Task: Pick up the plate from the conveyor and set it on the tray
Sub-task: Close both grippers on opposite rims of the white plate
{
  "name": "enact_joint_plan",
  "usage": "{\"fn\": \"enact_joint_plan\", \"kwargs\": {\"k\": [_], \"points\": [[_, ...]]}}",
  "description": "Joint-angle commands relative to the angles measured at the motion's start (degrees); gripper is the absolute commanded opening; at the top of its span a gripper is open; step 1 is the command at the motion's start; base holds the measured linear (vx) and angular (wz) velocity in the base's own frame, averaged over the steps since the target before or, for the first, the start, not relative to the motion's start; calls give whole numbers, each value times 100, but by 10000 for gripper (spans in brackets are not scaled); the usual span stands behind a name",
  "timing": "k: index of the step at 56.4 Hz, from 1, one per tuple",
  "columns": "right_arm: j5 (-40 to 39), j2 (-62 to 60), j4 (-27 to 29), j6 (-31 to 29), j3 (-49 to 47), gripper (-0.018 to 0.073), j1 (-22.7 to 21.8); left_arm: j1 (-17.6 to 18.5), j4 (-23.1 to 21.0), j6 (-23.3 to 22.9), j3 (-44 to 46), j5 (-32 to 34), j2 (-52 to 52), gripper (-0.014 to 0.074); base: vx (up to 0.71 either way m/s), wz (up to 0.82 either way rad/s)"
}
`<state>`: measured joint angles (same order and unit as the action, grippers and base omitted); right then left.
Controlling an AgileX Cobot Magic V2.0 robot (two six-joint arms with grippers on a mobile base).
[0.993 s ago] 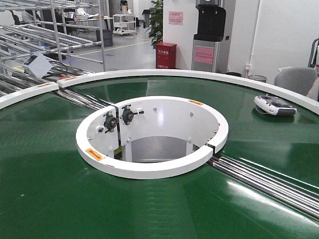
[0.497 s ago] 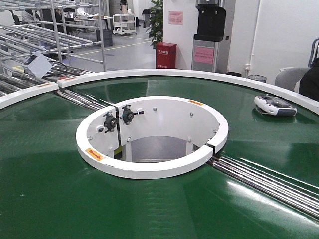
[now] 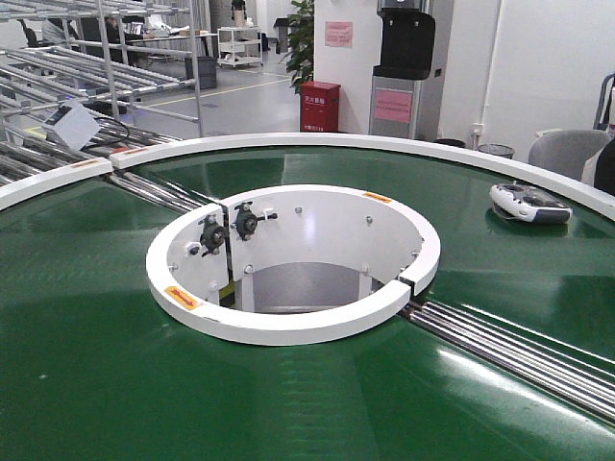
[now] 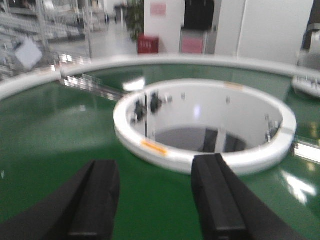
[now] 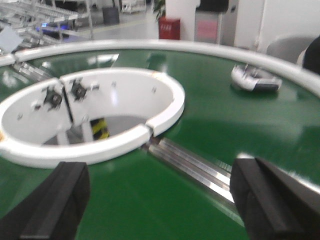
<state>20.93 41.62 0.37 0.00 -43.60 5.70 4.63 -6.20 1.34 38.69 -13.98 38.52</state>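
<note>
Left end effector (image 4: 155, 200) parted, right end effector (image 5: 160, 202) parted wide (both empty), over green conveyor (image 3: 96, 365)

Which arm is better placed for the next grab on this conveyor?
Right, tentatively: no plate shows; left gripper and right gripper both hang open over the conveyor, the right's gap wider.

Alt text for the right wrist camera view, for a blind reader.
The open right gripper hovers over the dark green conveyor; no plate is visible. Ahead are the white central well, a steel roller strip and a white remote on the belt.
</note>
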Motion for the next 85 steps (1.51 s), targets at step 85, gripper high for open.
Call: {"fn": "enact_joint_plan", "kwargs": {"k": [85], "points": [[1677, 5531, -696, 815, -1199, 463, 856, 393, -1072, 762, 900, -2089, 5250, 449, 0, 0]]}}
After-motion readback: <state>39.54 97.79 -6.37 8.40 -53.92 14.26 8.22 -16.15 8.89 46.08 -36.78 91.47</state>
